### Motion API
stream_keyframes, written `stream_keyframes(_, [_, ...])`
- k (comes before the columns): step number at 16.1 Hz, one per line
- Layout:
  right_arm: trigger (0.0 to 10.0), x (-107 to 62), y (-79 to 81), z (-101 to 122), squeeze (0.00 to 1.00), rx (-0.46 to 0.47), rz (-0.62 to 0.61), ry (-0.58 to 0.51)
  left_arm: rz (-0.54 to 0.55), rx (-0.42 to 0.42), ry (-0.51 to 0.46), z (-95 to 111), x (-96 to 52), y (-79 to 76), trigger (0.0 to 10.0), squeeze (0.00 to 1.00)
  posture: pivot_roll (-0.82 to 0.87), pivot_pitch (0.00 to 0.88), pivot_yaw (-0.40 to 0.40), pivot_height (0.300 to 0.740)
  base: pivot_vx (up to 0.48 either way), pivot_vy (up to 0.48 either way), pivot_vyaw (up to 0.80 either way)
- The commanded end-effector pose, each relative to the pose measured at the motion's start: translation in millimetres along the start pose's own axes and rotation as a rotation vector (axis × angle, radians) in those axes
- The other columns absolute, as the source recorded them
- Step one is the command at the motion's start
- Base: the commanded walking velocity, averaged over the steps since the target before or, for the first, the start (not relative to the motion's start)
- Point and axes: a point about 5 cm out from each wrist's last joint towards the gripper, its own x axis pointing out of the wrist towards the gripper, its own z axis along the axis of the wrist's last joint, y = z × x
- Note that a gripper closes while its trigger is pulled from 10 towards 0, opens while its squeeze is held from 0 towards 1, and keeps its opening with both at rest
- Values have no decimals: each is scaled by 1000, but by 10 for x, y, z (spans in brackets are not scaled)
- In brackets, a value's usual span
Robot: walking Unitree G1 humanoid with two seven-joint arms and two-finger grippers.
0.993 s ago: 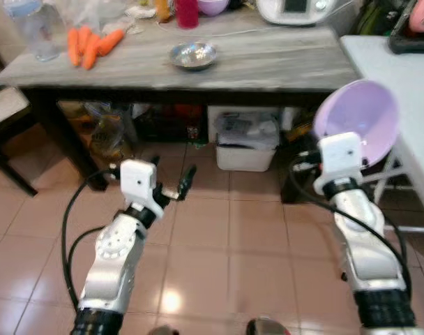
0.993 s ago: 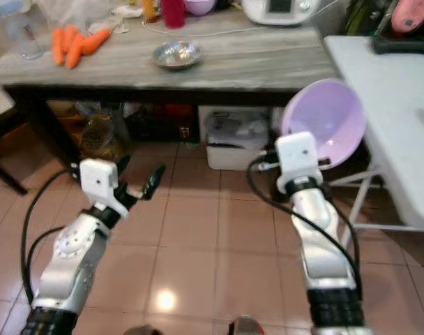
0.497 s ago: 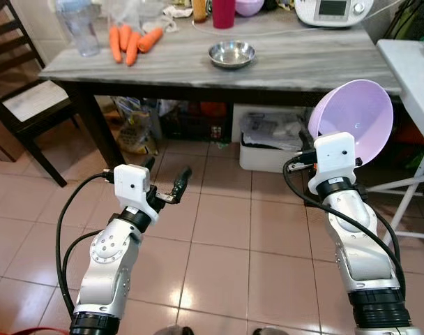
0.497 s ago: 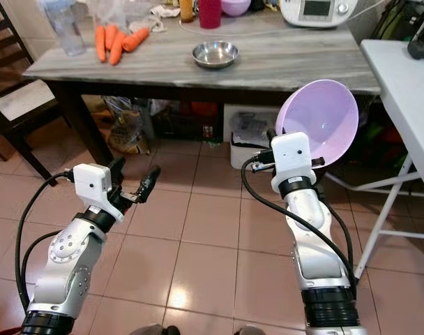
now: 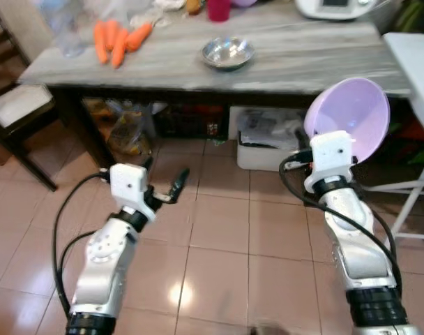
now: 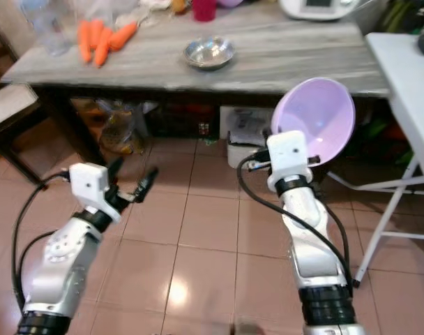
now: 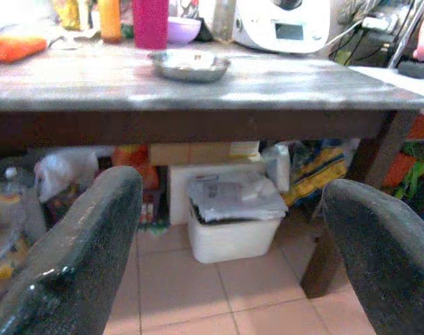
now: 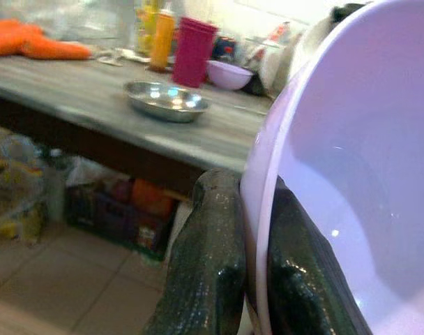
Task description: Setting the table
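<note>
R gripper pinches the rim of the lilac bowl, one finger inside, one outside, so the bowl rides tilted on edge, mouth toward the camera, at mid-right of the head view, below and in front of the wooden table's edge. Prob. carried that way to keep it off the floor w/o needing the other arm. L gripper sits lower left over the tiles, fingers spread wide, holding nothing, likely free for balance. Steel dish & carrots sit on the table top at upper frame.
</note>
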Motion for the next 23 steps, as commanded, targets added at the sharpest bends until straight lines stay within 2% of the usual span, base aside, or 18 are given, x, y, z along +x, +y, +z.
stream_keyframes(1, [10000,4,-72,15,0,-13,-21,-10,-28,-10,-2,4,16,-61,10000,0,-144,121,49,740,472,0,0])
stream_keyframes(13, [10000,-7,-69,21,0,-27,-23,-19,-52,-25,-4,-4,25,-124,10000,0,-152,126,48,740,472,0,0])
stream_keyframes(19, [10000,9,-70,42,0,-26,-21,-32,-53,-28,-7,-3,42,-140,10000,0,-150,123,49,740,471,0,587])
stream_keyframes(23, [10000,11,-72,46,0,-24,-26,-34,-56,-30,-8,-3,41,-149,10000,0,-153,124,47,740,467,0,0])
